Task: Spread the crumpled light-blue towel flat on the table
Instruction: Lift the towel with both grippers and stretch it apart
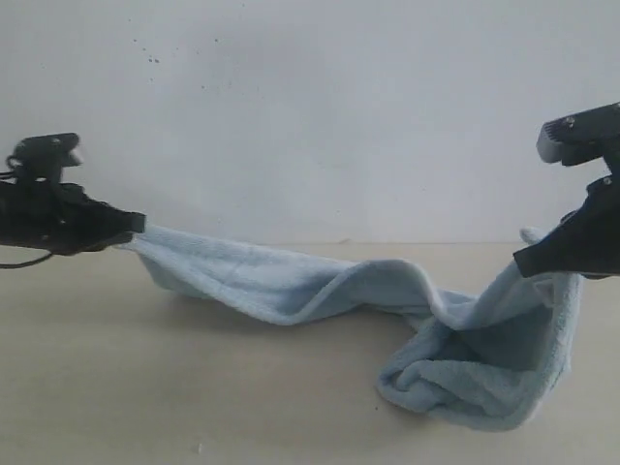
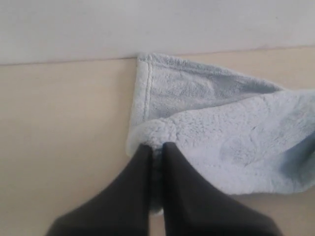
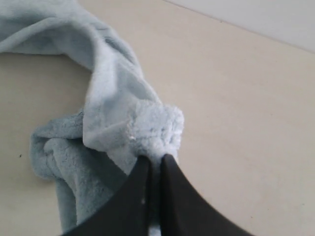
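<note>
My left gripper (image 2: 156,148) is pinched shut on one corner of the towel (image 2: 221,132). The fluffy pile is squeezed between my two dark fingers, and the hemmed edge runs away from them toward the wall (image 2: 147,24). My right gripper (image 3: 156,160) is clamped the same way on the cloth's other end. A thick wad of terry sits right at my fingertips there, and I cannot tell whether I have a true corner or only a fold.

Outward from those two grips, the exterior view shows the towel slung between my arms. From the left pinch it slopes down to the table (image 1: 145,387) and lies across the middle as a band doubled over on itself. It then bunches into a crumpled mass low on the right, just below my right grip, before climbing up to it. Both pinches are held above the surface, well apart.

I judge this to be the stretching step: the ends are caught, but the cloth is not yet flat. The next move calls for drawing my hands farther apart to pull the slack out of that bunch. Both pinches need to hold firm, and then both ends should be lowered evenly. The doubled band probably won't open from pulling alone, so I expect to need a fresh grip on an edge.
</note>
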Robot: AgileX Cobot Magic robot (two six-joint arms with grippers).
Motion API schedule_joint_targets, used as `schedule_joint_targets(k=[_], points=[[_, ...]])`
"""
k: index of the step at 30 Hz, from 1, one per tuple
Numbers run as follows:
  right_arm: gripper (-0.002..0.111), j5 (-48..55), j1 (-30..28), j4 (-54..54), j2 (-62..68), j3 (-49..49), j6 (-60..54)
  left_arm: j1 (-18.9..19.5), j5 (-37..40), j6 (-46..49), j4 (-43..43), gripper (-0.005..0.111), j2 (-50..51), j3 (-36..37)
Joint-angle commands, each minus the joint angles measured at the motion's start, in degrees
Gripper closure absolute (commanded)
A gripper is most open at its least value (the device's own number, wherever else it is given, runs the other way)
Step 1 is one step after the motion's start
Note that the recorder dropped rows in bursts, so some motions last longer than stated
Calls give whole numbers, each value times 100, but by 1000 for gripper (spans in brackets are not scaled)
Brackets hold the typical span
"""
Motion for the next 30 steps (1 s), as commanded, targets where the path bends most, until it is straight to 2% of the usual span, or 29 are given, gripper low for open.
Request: schedule_joint_targets(k=[1,6,9,12,16,22,26,30], points=[[107,468,-41,-706,-562,4,459,380,41,-285,-138,103,-1046,553],[107,850,-41,-1140,-1167,4,777,428,107,-307,-115,103,-2411,995],[107,1086,-41,-1177,-1536,4,777,416,135,-678,99,103,-3278,1273],[107,1318,-41,-1202,-1865,4,777,416,135,-1592,987,103,-4016,1528],[107,1703,-41,-1316,-2300,4,813,416,356,-3326,2762,103,-4742,1892],[107,2366,-41,-1824,-2995,4,1058,416,1095,-5473,5068,103,-5741,2282],[107,2748,-31,-2083,-3531,4,1282,416,1514,-6205,5744,103,-6342,2382],[107,2949,-30,-1858,-4005,4,1365,379,1881,-6283,5757,103,-6790,2382]])
